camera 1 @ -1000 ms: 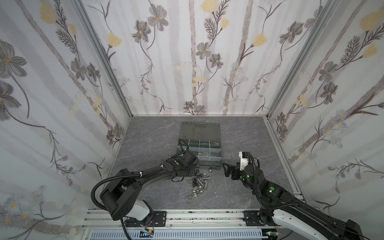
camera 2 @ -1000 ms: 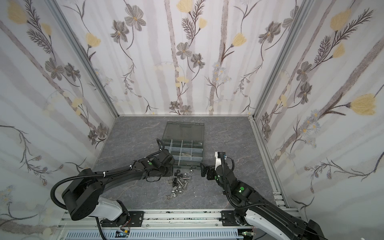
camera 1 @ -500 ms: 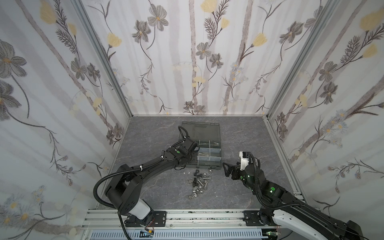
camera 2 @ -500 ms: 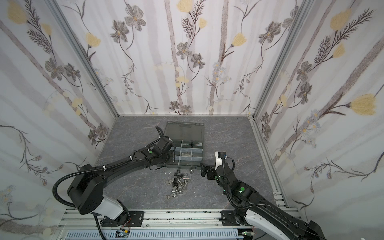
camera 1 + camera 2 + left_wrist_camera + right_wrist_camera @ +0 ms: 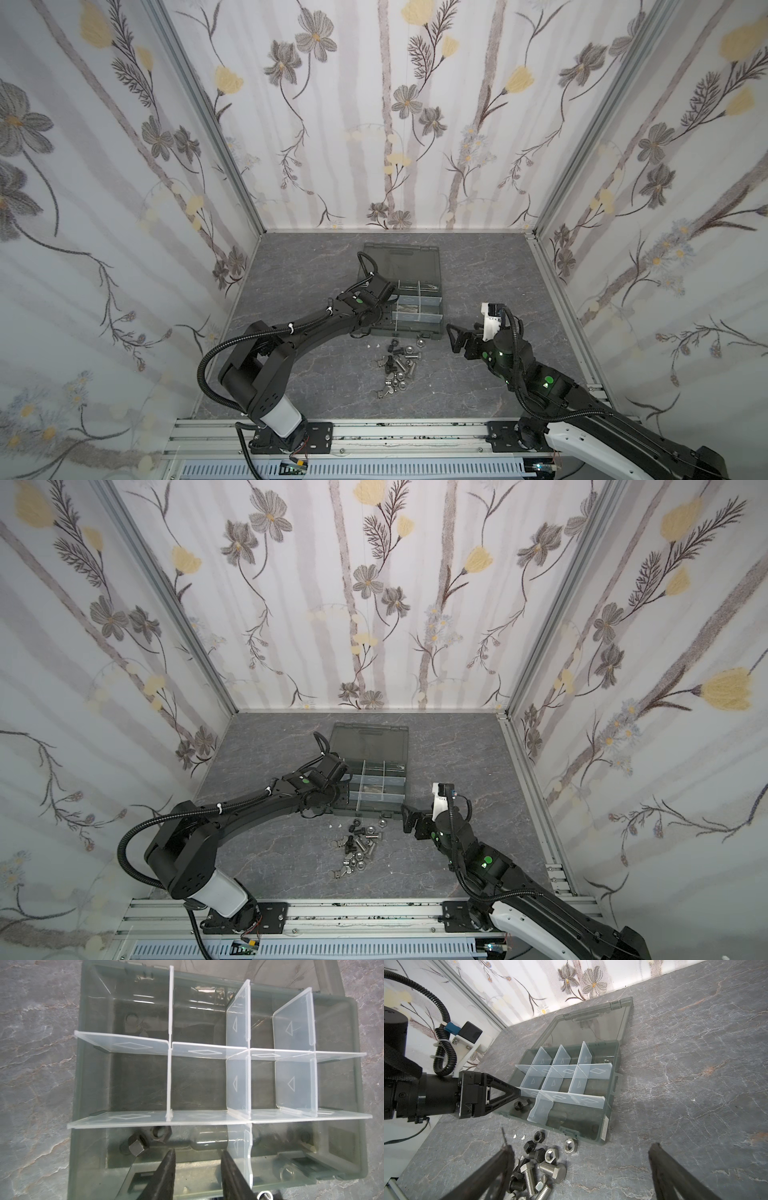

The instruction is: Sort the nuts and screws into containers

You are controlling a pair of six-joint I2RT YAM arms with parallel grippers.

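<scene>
**Left hand [image 5: 198,1152] narrowly parted over the organiser case [image 5: 76,1088]**

Small gap between the fingers in the left wrist view, nothing held in it. Poised low over the near left compartment [image 5: 118,1132], tips just inside the case's front corner in the right wrist view. Two black nuts [image 5: 136,1148] lying in that compartment, touching each other, close under the long pale divider [image 5: 207,1120].

Right hand [image 5: 456,340] spread wide and empty, hanging above the bench [image 5: 332,390] to the right of the case, fingers turned toward the loose heap. Silver and black screws [image 5: 529,1176] heaped with more nuts on the bench just in front of the case. One silver nut [image 5: 570,1146] lying apart from the heap, just beside the case's front edge. Smoky lid [image 5: 399,262] folded back flat behind the compartments.
</scene>
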